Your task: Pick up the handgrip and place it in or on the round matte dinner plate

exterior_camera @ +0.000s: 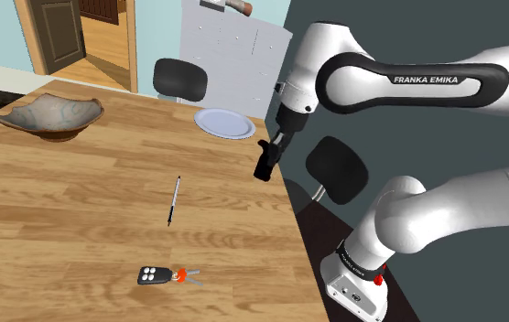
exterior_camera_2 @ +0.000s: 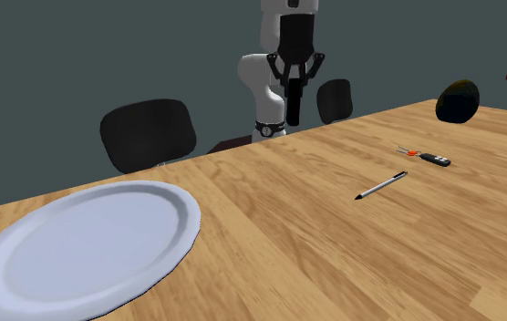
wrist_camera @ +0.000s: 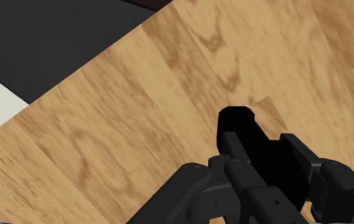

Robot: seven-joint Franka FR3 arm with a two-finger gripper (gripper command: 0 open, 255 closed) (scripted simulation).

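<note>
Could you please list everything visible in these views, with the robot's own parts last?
Table: one, light wood, under everything.
Plate: one, pale white, far table edge in the shoulder view.
Bowl: one, brown-grey, table's far left in the shoulder view.
Pen: one, dark and silver, mid-table.
Key fob: one, black with orange tag, near edge.
Handgrip: one, black, clasped above the table's edge.
Chairs: at least three, black, around the table.
Cabinet: one, white, behind the plate.
Arm: one, white.
Gripper: one, black, holding the handgrip.

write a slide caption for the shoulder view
The gripper clasps the handgrip by the edge of the table, short of the plate.
</note>
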